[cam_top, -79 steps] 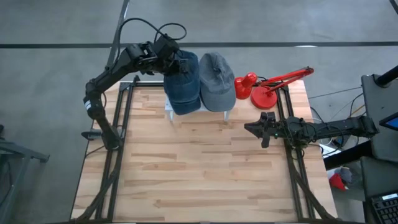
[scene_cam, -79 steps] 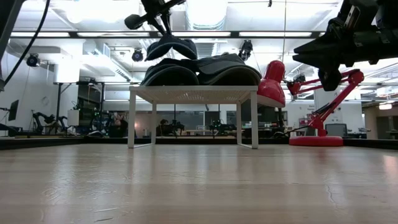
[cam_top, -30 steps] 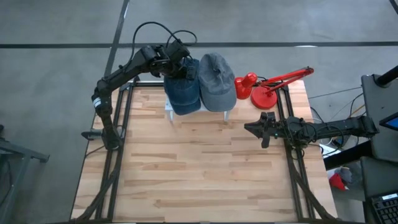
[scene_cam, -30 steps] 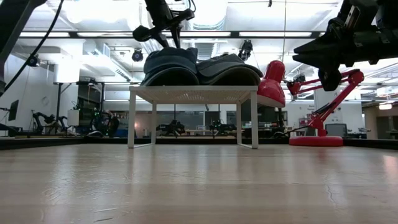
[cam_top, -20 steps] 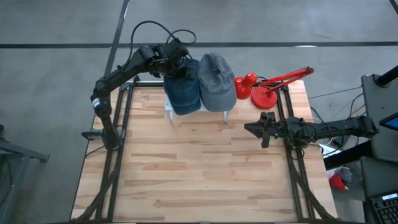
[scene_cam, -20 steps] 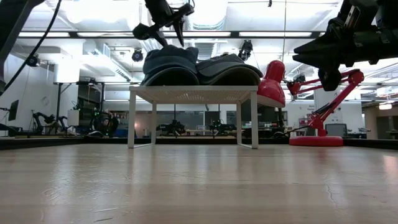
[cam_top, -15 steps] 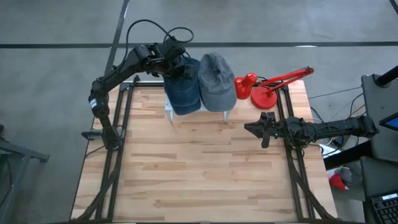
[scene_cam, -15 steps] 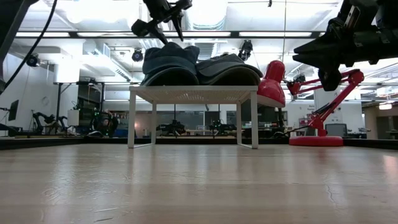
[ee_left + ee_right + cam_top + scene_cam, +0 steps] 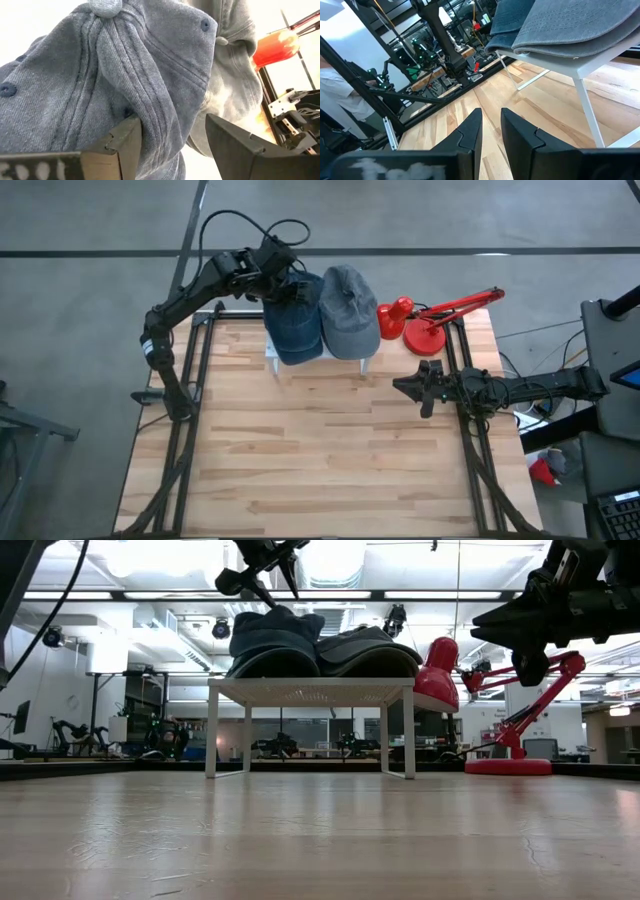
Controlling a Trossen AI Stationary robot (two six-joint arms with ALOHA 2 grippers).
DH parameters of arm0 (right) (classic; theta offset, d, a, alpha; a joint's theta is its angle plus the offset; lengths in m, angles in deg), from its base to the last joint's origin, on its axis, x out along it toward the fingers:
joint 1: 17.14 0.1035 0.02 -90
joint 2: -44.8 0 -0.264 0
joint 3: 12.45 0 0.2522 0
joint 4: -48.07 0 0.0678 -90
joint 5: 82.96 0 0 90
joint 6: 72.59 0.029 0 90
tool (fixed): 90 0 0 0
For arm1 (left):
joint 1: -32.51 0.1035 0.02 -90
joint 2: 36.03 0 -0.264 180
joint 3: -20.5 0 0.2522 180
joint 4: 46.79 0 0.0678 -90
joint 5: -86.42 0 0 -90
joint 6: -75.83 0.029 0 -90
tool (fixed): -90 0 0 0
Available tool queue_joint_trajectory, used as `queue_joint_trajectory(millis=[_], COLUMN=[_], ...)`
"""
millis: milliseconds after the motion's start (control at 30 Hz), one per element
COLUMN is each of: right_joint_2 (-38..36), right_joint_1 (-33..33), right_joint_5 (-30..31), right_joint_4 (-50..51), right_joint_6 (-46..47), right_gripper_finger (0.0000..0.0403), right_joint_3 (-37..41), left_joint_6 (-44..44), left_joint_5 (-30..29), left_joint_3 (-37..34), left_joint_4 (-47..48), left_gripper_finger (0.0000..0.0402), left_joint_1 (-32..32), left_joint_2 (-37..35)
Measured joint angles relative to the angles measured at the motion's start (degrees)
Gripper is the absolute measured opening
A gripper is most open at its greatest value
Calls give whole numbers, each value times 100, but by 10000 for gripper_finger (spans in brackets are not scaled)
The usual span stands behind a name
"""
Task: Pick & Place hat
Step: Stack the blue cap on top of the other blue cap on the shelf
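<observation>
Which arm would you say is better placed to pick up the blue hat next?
Left. The left gripper is right over the blue hat on the white stand, fingers open around its crown. The right gripper waits off at the table's right side.

The blue hat (image 9: 100, 95) runs past the left wrist picture's edges; the stand beneath is hidden there.

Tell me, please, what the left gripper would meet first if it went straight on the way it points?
Most likely the blue hat: it fills the space ahead of the open left gripper.
</observation>
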State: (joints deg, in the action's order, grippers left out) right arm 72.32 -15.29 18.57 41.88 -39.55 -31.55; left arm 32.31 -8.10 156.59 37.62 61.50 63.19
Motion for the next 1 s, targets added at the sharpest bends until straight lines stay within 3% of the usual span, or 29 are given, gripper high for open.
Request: queue_joint_trajectory(millis=[1000], right_joint_2=[1], right_joint_1=[1], right_joint_5=[0], right_joint_4=[-2], right_joint_6=[0], right_gripper_finger=[68], right_joint_3=[0], left_joint_6=[498], left_joint_5=[-208], left_joint_3=[-39], left_joint_4=[132], left_gripper_finger=[207], left_joint_1=[0], left_joint_2=[-2])
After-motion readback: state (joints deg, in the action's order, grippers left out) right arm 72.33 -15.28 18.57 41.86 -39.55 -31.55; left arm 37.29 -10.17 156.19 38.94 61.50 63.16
